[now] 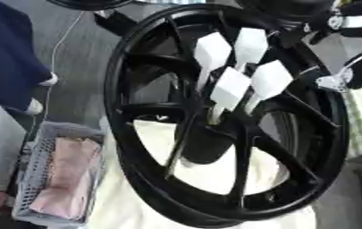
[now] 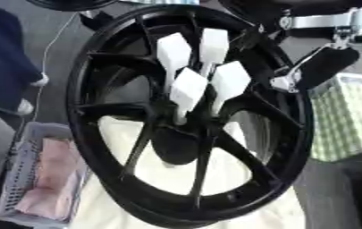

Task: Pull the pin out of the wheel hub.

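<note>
The right hand [image 2: 324, 67] comes in from the upper right, a black and silver part of it lying against the right rim of the black wheel hub [image 1: 215, 188]; its fingers cannot be made out. Four white pins [image 1: 230, 87] with blocky heads stand in a cluster at the hub's centre, left of the hand. A grey basket [image 1: 27, 179] of pink cloth [image 1: 62, 176] sits near left, a green checked cloth [image 2: 344, 116] at right.

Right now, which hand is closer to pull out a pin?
Probably the right hand: it hangs beside the upper right rim of the wheel, close to the white pins at its middle. The left hand shows in neither view.
</note>
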{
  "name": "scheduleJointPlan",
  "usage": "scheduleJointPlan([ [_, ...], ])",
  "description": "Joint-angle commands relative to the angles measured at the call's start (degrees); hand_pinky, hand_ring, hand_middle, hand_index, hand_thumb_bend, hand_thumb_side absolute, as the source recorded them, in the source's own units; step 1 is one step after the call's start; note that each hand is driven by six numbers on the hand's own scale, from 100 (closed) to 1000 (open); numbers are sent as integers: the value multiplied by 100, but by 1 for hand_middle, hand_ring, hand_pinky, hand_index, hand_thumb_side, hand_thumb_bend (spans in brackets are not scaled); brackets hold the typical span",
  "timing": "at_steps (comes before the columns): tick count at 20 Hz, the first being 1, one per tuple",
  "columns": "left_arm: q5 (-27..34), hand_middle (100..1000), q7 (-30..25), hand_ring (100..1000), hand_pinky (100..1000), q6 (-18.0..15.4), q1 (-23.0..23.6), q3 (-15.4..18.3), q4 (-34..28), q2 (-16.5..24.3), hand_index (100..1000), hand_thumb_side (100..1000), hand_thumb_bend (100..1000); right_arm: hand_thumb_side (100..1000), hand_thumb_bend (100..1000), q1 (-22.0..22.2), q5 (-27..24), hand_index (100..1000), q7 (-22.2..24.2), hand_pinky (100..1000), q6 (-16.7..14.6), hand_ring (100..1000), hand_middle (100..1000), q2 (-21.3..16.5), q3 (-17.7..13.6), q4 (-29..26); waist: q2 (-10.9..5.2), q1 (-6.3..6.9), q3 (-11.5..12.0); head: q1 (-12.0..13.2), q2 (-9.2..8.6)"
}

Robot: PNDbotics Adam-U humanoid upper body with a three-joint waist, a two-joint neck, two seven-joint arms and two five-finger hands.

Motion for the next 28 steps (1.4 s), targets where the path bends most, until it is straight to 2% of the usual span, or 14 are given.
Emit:
scheduleJointPlan([
  [1,32,599,-28,729,659,-3,-50,-13,-111,54,767,756,131,183,218,-96,132,933,32,893,-32,972,875,-167,-134,-51,-87,31,4,-10,-161],
  [4,41,599,-32,729,659,1,-58,-13,-111,47,767,755,131,179,224,-143,178,933,74,894,-30,972,874,-161,-173,-51,-103,36,6,-23,-282],
  [8,45,599,-33,729,659,1,-60,-11,-111,47,767,753,132,189,201,-172,183,934,115,892,-22,971,873,-158,-193,-51,-110,36,5,-32,-311],
  [13,67,600,-33,729,660,3,-57,-8,-111,49,766,748,132,181,208,-362,30,933,345,893,159,969,872,-161,-289,-51,-209,24,-7,-118,-390],
  [22,75,600,-20,730,660,13,-17,10,-111,72,766,747,132,173,151,-741,-269,926,752,885,675,957,857,-169,-486,-51,-294,6,-58,-142,-372],
  [28,72,600,-15,731,660,17,-6,12,-111,83,766,747,132,146,158,-975,-360,925,935,884,798,953,855,-135,-523,-51,-308,-7,-62,-138,-357],
])
